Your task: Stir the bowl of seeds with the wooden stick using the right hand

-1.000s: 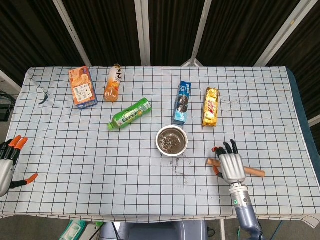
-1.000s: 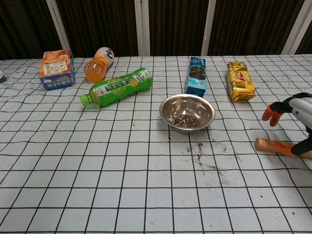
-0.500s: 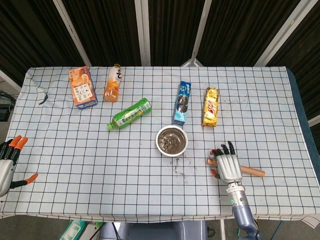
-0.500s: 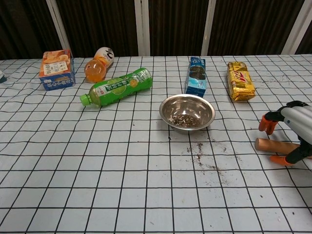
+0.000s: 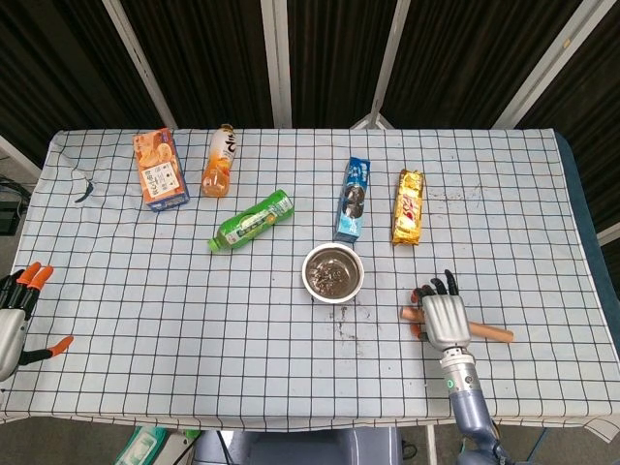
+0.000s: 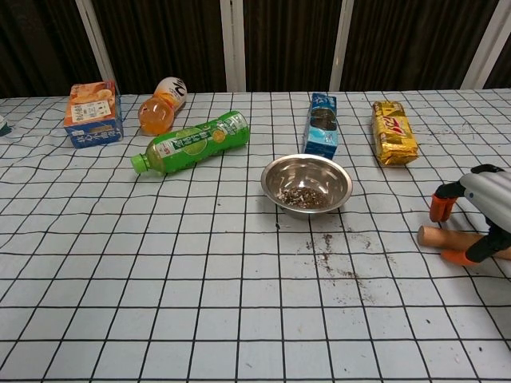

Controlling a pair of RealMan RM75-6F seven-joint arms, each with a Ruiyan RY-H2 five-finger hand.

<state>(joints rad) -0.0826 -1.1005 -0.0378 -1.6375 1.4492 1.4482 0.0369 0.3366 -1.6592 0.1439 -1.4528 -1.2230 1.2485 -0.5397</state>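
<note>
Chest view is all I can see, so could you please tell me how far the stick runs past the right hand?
Observer: In the head view, the stick shows on both sides of the right hand, with the longer part on the side away from the bowl.
Operator: Thank you. And where is the left hand, please?
Observer: The left hand is by the table's left edge, far from the bowl, with its fingers apart and nothing in them.

No wording comes through clearly on the bottles, box or packets; every label is too small, too blurred
</note>
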